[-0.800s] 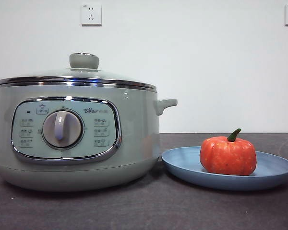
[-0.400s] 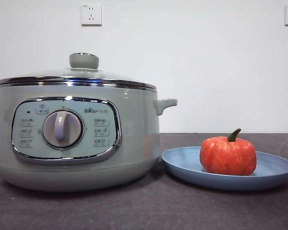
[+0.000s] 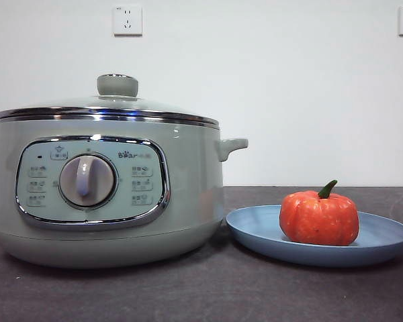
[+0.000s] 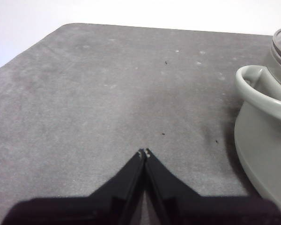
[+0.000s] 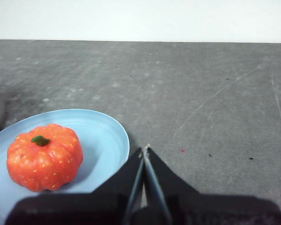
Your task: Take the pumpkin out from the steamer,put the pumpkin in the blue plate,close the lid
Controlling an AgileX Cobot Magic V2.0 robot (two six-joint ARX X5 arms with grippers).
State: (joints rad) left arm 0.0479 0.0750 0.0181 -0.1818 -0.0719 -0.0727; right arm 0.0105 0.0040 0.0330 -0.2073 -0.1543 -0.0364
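Front view: large round sage-green steamer (image 3: 107, 194), "Bear" printed above its round dial (image 3: 87, 180); domed glass lid (image 3: 107, 107) seated on the chrome rim. At 3 o'clock, just beside it, wide light-blue plate (image 3: 383, 238) carrying the small orange ribbed pumpkin (image 3: 319, 218), upright. Dark grey table (image 3: 208, 288). Two white wall sockets (image 3: 127, 20). Left tool (image 4: 144, 152) closed, empty; right tool (image 5: 144, 149) closed, empty, beside the plate.
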